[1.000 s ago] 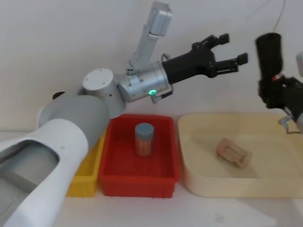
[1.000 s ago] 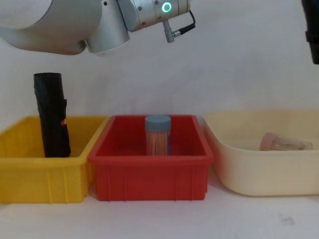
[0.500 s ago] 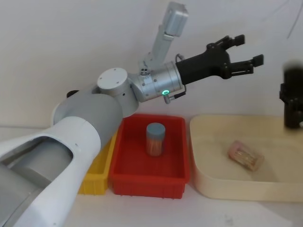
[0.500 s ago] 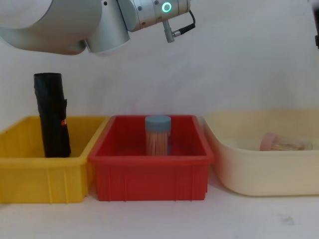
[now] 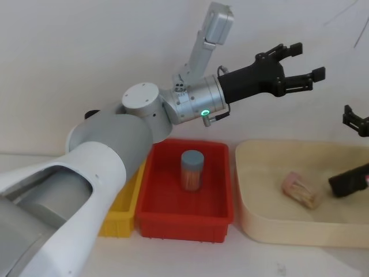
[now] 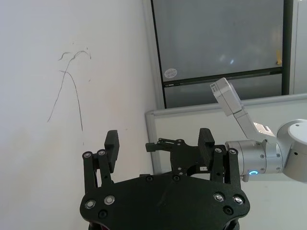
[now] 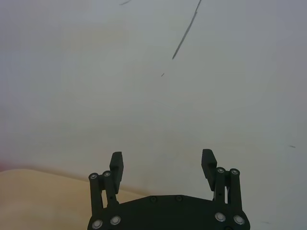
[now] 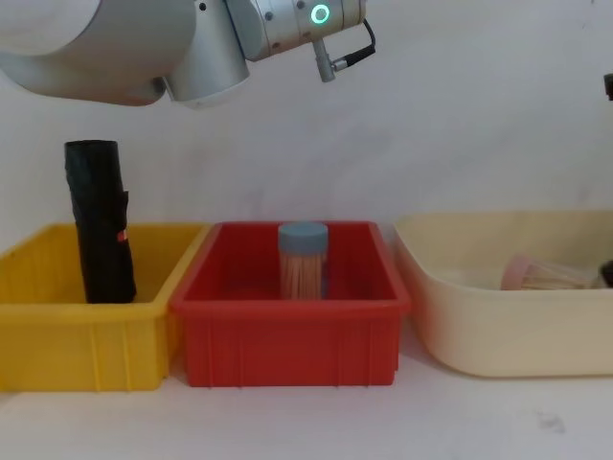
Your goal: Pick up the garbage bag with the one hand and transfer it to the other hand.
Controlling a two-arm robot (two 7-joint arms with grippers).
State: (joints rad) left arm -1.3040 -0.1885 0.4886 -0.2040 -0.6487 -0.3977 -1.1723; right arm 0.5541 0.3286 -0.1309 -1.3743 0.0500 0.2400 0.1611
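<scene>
- The left hand (image 5: 291, 65), on the silver-grey arm with the green ring light (image 5: 204, 113), is raised high above the bins and points toward the robot's right. Its fingers (image 6: 112, 146) are spread wide with nothing between them.
- The right hand (image 5: 356, 119) shows at the right edge of the head view, above the beige tub (image 5: 253, 213). In the right wrist view its fingers (image 7: 116, 165) stand wide apart and hold nothing; only bare wall lies between them.
- In the left wrist view the right hand (image 6: 158, 146) shows just beyond the left one, pointing sideways toward the wall, its arm lit by a blue ring light (image 6: 253, 173).
- A garbage bag (image 5: 349, 181), a black roll, lies on its side in the beige tub at its far right end, below the right hand and well apart from the left hand. Neither hand touches it.
- A pinkish clear container (image 5: 300, 190) lies on its side in the same tub, just beside the roll.
- A second black roll (image 8: 99, 221) stands upright in the yellow bin (image 8: 67, 335) on the far left, with a small red mark on its side.
- The red bin (image 8: 287, 340) in the middle holds an upright jar of toothpicks (image 8: 303, 260) with a blue-grey lid.
</scene>
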